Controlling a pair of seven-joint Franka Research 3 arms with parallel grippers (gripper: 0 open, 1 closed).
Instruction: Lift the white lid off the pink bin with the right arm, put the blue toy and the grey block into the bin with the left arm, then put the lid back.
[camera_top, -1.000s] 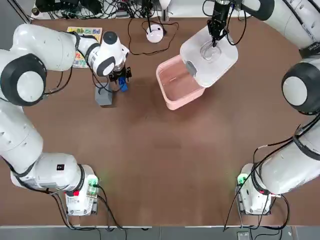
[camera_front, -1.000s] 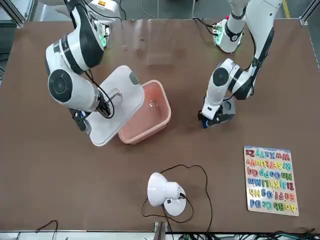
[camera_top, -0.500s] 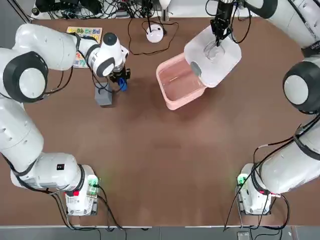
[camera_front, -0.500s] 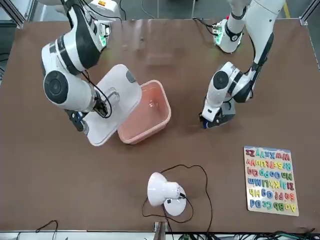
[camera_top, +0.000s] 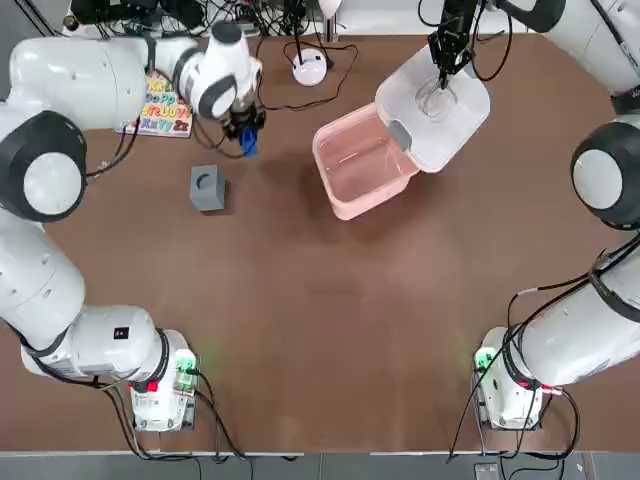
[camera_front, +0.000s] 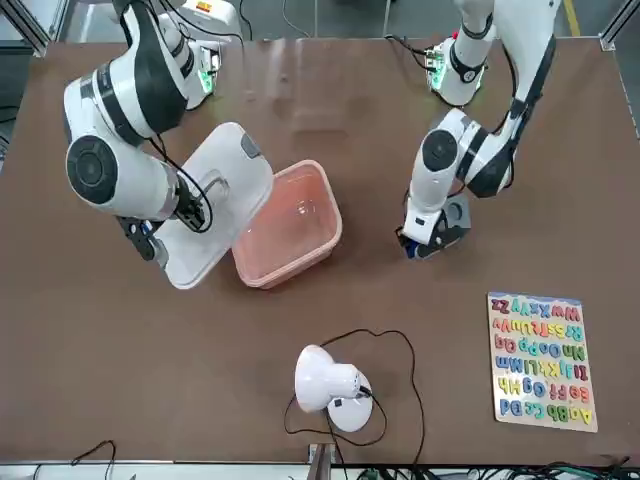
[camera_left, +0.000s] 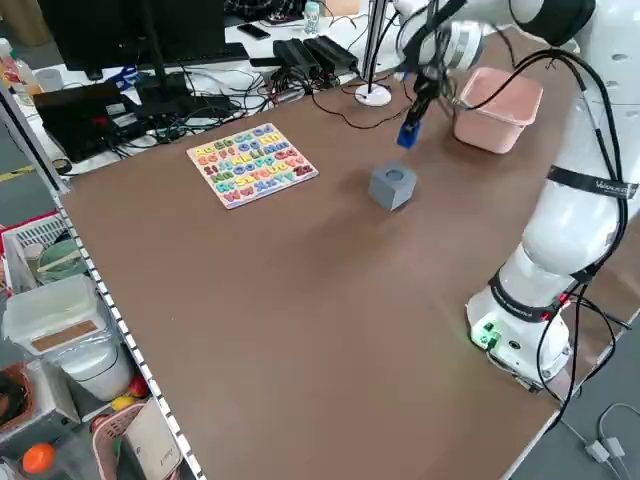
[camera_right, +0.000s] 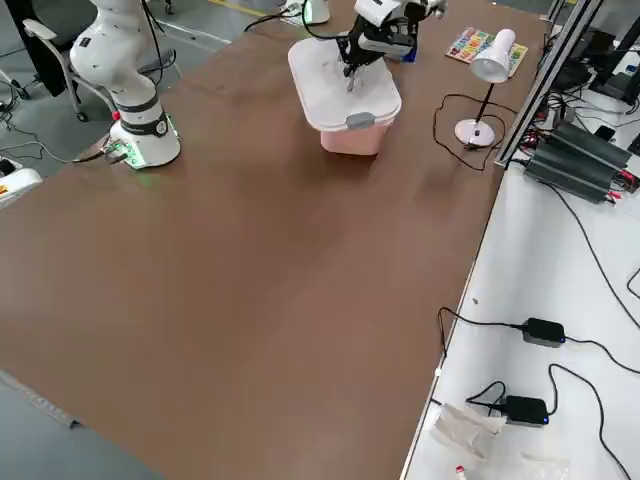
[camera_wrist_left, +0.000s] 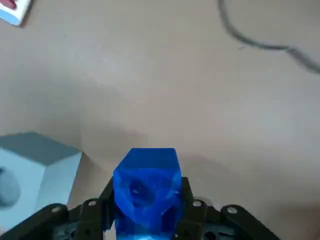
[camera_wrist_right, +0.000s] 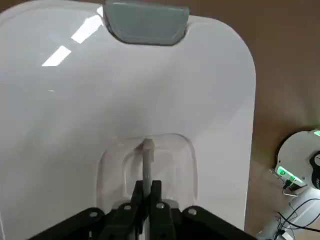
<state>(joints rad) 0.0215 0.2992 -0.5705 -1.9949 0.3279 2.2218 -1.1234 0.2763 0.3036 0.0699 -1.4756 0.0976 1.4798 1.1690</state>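
Now the left gripper (camera_top: 245, 135) clamps the blue toy (camera_wrist_left: 146, 182) above the table, grey block (camera_top: 207, 188) at its seven o'clock; the right gripper (camera_top: 441, 82) pinches the white lid (camera_top: 435, 120) beside the pink bin (camera_top: 362, 168).

Pink bin (camera_top: 355, 180), white lid (camera_top: 440, 120), blue toy (camera_wrist_left: 146, 187), grey block (camera_top: 207, 188)
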